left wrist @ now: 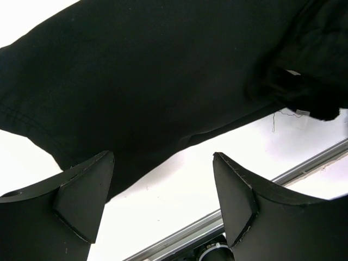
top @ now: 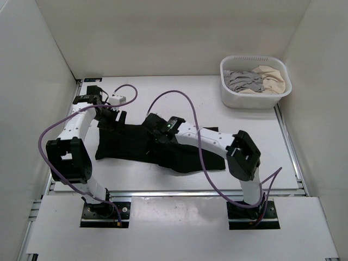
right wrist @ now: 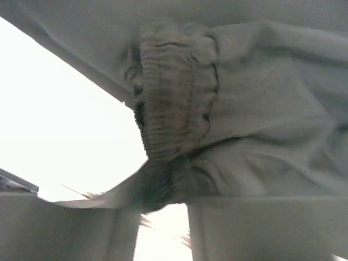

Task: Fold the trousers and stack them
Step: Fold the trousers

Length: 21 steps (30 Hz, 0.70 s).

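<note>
**Trousers** (top: 130, 144): one black pair in soft matte cloth. It lies crumpled and partly spread across the middle of the white worktop (top: 179, 92), running from left of centre toward the right arm's elbow. The elastic waistband is bunched, as the right wrist view shows.

**Left gripper** (left wrist: 163, 155): sits at the far-left corner of the trousers. Its fingers (left wrist: 81, 201) are spread wide and hold nothing. The wrist view shows the black cloth's edge just beyond the fingertips, with bare worktop under the gap.

**Right gripper** (right wrist: 162, 205): is low over the far edge of the trousers, near the middle. Its fingers (right wrist: 261, 228) are close together. A gathered fold of waistband cloth lies just beyond the narrow gap between them, not pinched. This view is blurred and washed out.

**Basket** (top: 231, 98): white plastic, at the far-right corner of the worktop, well apart from the trousers. It holds a grey garment (top: 239, 80) on the left and a beige garment (top: 272, 79) on the right.
</note>
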Each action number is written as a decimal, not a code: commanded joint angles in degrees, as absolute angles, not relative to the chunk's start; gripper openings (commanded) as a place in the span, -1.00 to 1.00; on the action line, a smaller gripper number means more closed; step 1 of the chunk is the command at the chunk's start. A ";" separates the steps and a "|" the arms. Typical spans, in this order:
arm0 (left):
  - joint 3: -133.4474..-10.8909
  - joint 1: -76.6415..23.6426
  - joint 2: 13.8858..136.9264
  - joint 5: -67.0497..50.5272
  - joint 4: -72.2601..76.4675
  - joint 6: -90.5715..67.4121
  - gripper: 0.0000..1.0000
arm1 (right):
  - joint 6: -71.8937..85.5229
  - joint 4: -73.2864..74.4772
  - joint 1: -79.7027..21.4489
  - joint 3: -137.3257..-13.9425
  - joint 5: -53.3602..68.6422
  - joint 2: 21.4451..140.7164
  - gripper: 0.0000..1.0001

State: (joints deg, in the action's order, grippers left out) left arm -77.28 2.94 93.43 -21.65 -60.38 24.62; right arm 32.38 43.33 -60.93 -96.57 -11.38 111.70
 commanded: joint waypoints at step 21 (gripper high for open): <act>-78.41 -14.41 100.63 -31.29 -55.55 25.41 1.00 | 42.20 38.33 -33.79 -58.90 -16.35 80.07 0.91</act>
